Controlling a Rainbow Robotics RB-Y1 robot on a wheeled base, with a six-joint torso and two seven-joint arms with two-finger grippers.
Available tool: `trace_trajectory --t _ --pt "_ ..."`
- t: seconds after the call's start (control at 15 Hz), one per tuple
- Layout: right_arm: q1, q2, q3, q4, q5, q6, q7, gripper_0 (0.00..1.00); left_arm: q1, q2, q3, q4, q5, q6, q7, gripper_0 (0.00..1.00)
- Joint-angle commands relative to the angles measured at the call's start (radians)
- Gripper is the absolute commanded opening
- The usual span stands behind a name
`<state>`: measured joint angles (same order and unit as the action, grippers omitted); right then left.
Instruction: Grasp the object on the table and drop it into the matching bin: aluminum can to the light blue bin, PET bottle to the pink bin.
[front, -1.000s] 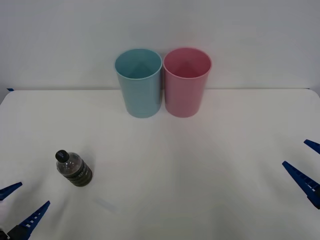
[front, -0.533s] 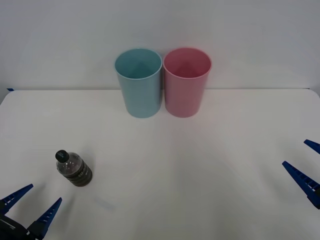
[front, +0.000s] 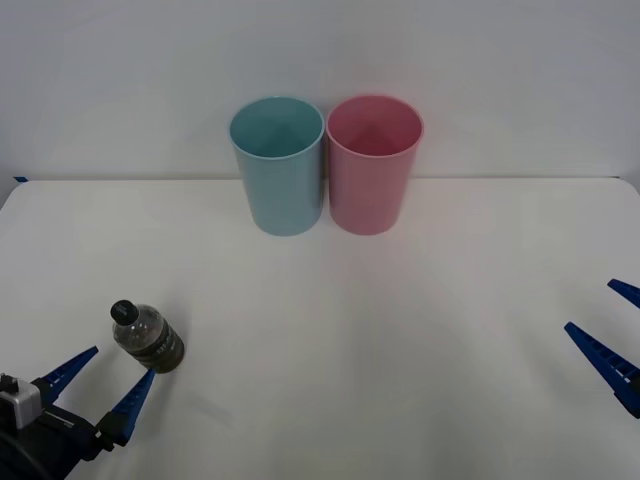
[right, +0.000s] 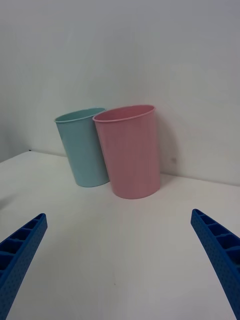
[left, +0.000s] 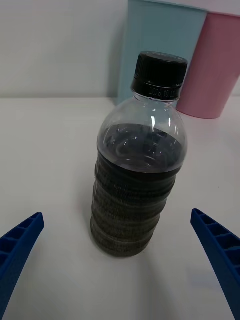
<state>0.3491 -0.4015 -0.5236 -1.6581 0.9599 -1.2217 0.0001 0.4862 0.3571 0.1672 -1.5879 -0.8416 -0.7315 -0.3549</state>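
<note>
A small clear PET bottle (front: 147, 338) (left: 138, 160) with a black cap and a dark band stands upright on the white table (front: 380, 330) at the near left. My left gripper (front: 112, 377) is open just in front of it, the bottle a little beyond its fingertips. At the table's far middle stand the light blue bin (front: 278, 165) (right: 84, 146) (left: 159, 47) and, touching its right side, the pink bin (front: 372, 163) (right: 131, 150) (left: 212, 62). My right gripper (front: 615, 330) hangs open at the right edge, holding nothing.
A plain white wall rises behind the bins. Bare tabletop lies between the bottle and the bins and across to the right gripper.
My left gripper has moved forward and right toward the bottle, from the corner to just short of it. The bottle, bins and right gripper have stayed put.
</note>
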Motion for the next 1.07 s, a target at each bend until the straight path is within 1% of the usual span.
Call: trace_trajectory --t 0.07,0.33,0.6,0.8,1.0,1.07 --pt "0.000 0.000 0.000 0.000 0.000 0.000 0.000 1.00 -0.047 -0.018 0.000 0.031 -0.024 0.000 -0.003 1.00" --pt "0.000 0.000 0.000 0.000 0.000 0.000 0.000 1.00 -0.133 -0.020 -0.012 0.103 -0.037 0.000 -0.003 1.00" --pt "0.000 0.000 0.000 0.000 0.000 0.000 0.000 1.00 -0.204 -0.020 -0.041 0.163 -0.031 0.000 -0.004 1.00" --pt "0.000 0.000 0.000 0.000 0.000 0.000 0.000 1.00 -0.235 -0.020 -0.048 0.194 -0.031 0.001 -0.006 1.00" --pt "0.000 0.000 0.000 0.000 0.000 0.000 0.000 1.00 -0.244 -0.020 -0.051 0.198 -0.031 0.000 -0.006 1.00" --pt "0.000 0.000 0.000 0.000 0.000 0.000 0.000 1.00 -0.245 -0.020 -0.051 0.198 -0.030 0.000 -0.006 0.91"
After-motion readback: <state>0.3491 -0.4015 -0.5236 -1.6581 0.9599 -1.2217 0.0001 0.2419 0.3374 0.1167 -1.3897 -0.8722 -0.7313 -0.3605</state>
